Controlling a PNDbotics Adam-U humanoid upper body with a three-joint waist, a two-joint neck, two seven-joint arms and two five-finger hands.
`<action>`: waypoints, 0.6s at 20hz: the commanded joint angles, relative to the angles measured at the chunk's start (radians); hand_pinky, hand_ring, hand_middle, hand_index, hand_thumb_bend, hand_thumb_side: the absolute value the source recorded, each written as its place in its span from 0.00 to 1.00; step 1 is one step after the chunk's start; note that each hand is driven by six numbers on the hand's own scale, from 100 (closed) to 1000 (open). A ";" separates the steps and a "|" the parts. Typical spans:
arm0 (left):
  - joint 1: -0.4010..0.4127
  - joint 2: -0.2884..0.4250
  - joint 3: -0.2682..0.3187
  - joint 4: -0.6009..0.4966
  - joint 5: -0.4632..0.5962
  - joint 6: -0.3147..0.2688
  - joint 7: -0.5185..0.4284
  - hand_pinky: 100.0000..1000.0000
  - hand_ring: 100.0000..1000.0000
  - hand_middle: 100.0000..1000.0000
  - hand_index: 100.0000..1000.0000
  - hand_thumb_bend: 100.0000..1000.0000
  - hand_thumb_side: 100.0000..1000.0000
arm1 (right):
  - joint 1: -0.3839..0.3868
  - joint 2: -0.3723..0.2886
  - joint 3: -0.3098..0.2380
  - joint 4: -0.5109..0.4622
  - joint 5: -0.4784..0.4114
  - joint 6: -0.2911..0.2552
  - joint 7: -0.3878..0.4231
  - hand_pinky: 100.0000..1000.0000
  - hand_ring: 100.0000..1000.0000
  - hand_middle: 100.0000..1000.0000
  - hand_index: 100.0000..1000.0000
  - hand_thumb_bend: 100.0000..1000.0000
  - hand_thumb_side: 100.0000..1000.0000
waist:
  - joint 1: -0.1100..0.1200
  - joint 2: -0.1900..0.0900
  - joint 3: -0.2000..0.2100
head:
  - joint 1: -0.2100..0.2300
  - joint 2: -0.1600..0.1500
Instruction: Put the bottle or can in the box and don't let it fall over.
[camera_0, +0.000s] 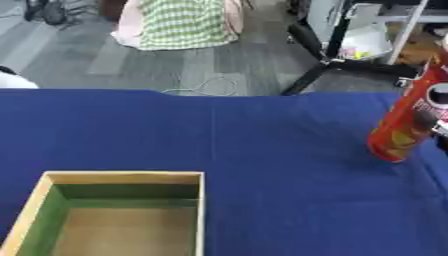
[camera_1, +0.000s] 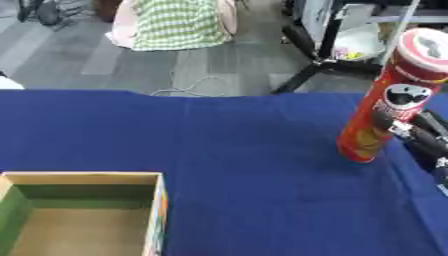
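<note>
A tall red chip can (camera_1: 388, 97) with a pale lid is at the right side of the blue table, leaning to the right, its base just above or on the cloth. My right hand (camera_1: 413, 134) comes in from the right edge with dark fingers curled round the can's lower half. An open wooden box (camera_0: 118, 215) with green inner walls and a brown floor sits at the lower left, well apart from the can. My left hand shows in neither view.
The blue tablecloth (camera_0: 262, 150) covers the whole table between box and can. Beyond the far edge are a grey floor, a black tripod (camera_0: 328, 55), a cable and a person's checked clothing (camera_0: 179, 22).
</note>
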 joint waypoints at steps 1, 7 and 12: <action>-0.002 0.014 0.008 -0.020 -0.005 -0.002 -0.001 0.93 0.95 0.78 0.75 0.00 0.68 | -0.007 -0.045 -0.008 -0.021 -0.019 0.004 0.005 0.97 1.00 1.00 0.68 1.00 0.37 | 0.000 -0.020 -0.001 | -0.001 -0.010; -0.002 0.014 0.008 -0.020 -0.005 -0.003 -0.001 0.93 0.95 0.78 0.75 0.00 0.68 | -0.007 -0.044 -0.008 -0.023 -0.046 0.006 0.017 0.98 1.00 0.99 0.66 0.99 0.30 | 0.001 -0.021 -0.002 | 0.000 -0.008; -0.002 0.014 0.009 -0.020 -0.005 -0.003 -0.001 0.93 0.95 0.78 0.75 0.00 0.68 | -0.006 -0.044 -0.008 -0.025 -0.075 0.005 0.027 0.98 1.00 0.98 0.65 0.90 0.22 | 0.000 -0.023 -0.004 | 0.000 -0.007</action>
